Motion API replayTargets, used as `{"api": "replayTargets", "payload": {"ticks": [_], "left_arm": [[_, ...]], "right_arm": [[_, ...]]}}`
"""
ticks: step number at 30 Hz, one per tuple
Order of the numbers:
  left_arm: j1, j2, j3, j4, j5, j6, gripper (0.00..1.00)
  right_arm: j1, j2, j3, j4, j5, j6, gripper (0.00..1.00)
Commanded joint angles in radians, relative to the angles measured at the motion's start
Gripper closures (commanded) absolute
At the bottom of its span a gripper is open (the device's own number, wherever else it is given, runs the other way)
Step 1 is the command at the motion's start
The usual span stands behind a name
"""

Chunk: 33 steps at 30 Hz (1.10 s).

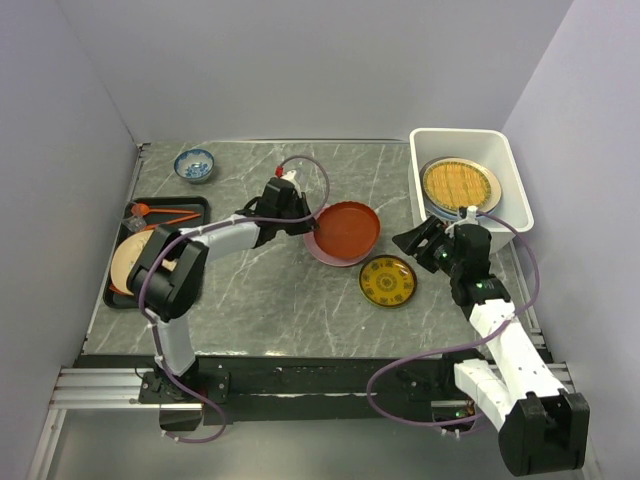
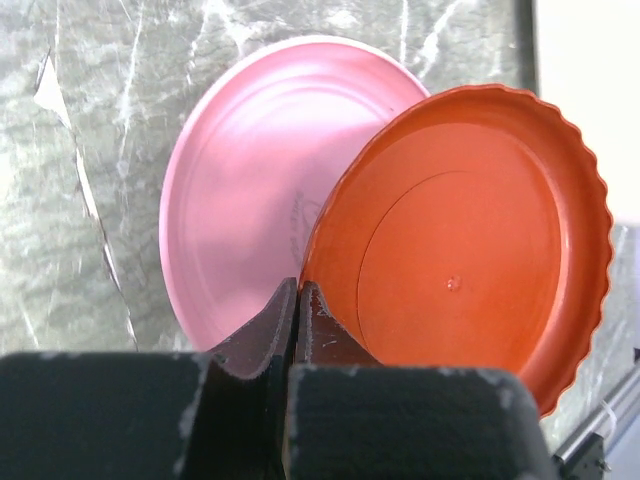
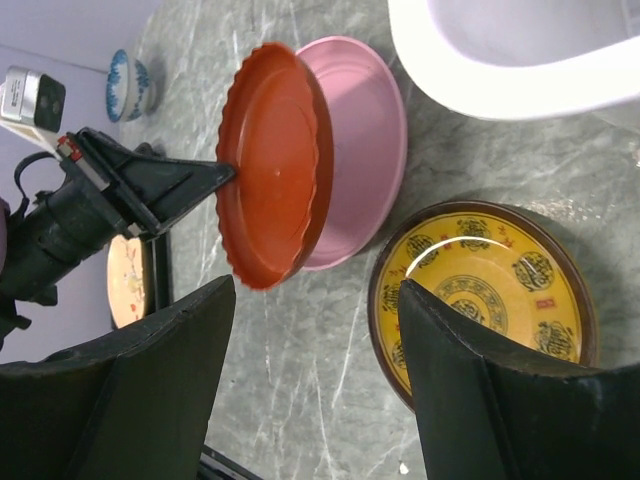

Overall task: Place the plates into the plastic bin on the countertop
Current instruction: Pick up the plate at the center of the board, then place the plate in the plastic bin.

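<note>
The left arm stretches forward and to the right, its end effector (image 1: 308, 224) pinched tight on the rim of the red-orange plate (image 1: 348, 228) ahead of it. The right arm's end effector (image 1: 415, 243) points left, its fingers spread wide and gripping nothing.

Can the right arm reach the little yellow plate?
Probably yes. The right end effector is open and hangs close to the yellow plate, with nothing between them.
</note>
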Motion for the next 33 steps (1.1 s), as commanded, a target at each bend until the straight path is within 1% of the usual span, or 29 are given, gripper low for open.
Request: {"api": "replayTargets", "payload": {"ticks": [1, 5, 7, 11, 20, 27, 33], "left_arm": [[-0.002, -0.109, -0.046, 0.045, 0.022, -0.013, 0.99], [-0.002, -0.161, -0.080, 0.061, 0.021, -0.018, 0.99], [-0.002, -0.172, -0.087, 0.068, 0.042, -0.016, 0.99], [-0.007, -0.182, -0.094, 0.071, 0.061, -0.010, 0.99], [-0.030, -0.173, -0.086, 0.077, 0.085, -0.007, 0.99], [-0.048, -0.166, -0.078, 0.086, 0.100, -0.008, 0.99], [-0.056, -0.147, -0.065, 0.086, 0.114, -0.007, 0.99]], "right_arm": [[0.005, 0.024, -0.018, 0.087, -0.035, 0.013, 0.27], [0.007, 0.067, -0.018, 0.115, -0.072, 0.029, 0.27], [0.007, 0.081, -0.030, 0.162, -0.087, 0.043, 0.27], [0.007, 0.104, -0.036, 0.193, -0.107, 0.059, 0.27], [0.016, 0.121, -0.036, 0.219, -0.118, 0.068, 0.27], [0.036, 0.197, -0.039, 0.284, -0.140, 0.085, 0.27], [0.054, 0.233, -0.041, 0.307, -0.141, 0.088, 0.27]]}}
